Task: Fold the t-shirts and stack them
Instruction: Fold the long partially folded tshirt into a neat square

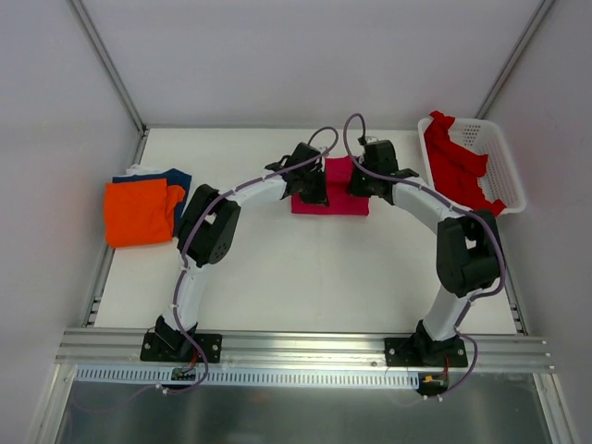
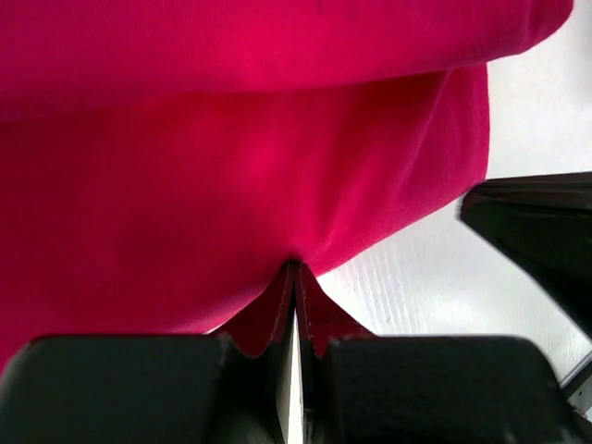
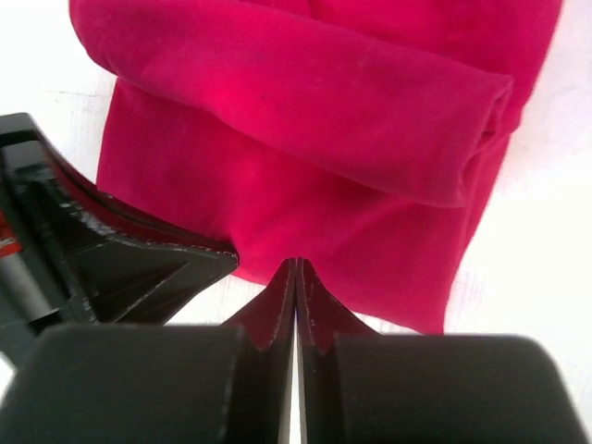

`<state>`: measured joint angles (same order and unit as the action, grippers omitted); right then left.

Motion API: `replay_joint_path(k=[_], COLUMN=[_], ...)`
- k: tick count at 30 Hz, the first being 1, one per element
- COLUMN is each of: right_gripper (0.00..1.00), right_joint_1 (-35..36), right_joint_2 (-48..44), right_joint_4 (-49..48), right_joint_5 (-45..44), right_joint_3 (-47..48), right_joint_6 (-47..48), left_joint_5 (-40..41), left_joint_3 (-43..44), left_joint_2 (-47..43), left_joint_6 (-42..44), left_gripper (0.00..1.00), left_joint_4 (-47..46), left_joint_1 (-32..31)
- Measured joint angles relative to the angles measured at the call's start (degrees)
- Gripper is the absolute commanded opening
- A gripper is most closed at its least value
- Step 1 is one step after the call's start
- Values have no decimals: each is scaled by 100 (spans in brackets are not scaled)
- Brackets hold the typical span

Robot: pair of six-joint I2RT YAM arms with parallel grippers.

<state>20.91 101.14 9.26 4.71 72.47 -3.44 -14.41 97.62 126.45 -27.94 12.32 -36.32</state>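
Note:
A crimson-pink t-shirt (image 1: 331, 196) lies partly folded at the table's middle back. My left gripper (image 1: 311, 188) and my right gripper (image 1: 359, 181) are close together near its middle. In the left wrist view the left gripper (image 2: 296, 265) is shut, its tips pinching the shirt's (image 2: 231, 185) puckered near edge. In the right wrist view the right gripper (image 3: 296, 263) is shut on the shirt's (image 3: 305, 157) lower layer, below a rolled fold. An orange shirt (image 1: 139, 212) lies folded on a navy one (image 1: 178, 178) at the left. A red shirt (image 1: 458, 166) lies in the basket.
The white lattice basket (image 1: 504, 162) stands at the back right. Metal frame posts rise at the back corners. The other gripper's black body shows beside each wrist view: the right one (image 2: 541, 231) and the left one (image 3: 111, 259).

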Motion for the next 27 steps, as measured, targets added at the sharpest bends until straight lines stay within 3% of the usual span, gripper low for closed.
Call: replay_joint_path(k=[8, 16, 20, 27], right_gripper=[0, 0, 0, 1], right_joint_1=[4, 11, 9, -44], right_joint_2=[737, 1744, 2225, 3185], right_joint_4=[-44, 39, 186, 804], right_joint_5=[149, 122, -96, -643], right_joint_3=[365, 1342, 2116, 4371], right_joint_6=[-83, -96, -50, 122], left_joint_5=[59, 131, 136, 136], left_joint_3=[7, -116, -439, -1054], left_joint_2=[70, 118, 114, -109], left_joint_6=[4, -2, -76, -289], left_gripper=[0, 0, 0, 0], left_joint_4=[-87, -291, -549, -1224], left_joint_1=[2, 2, 2, 4])
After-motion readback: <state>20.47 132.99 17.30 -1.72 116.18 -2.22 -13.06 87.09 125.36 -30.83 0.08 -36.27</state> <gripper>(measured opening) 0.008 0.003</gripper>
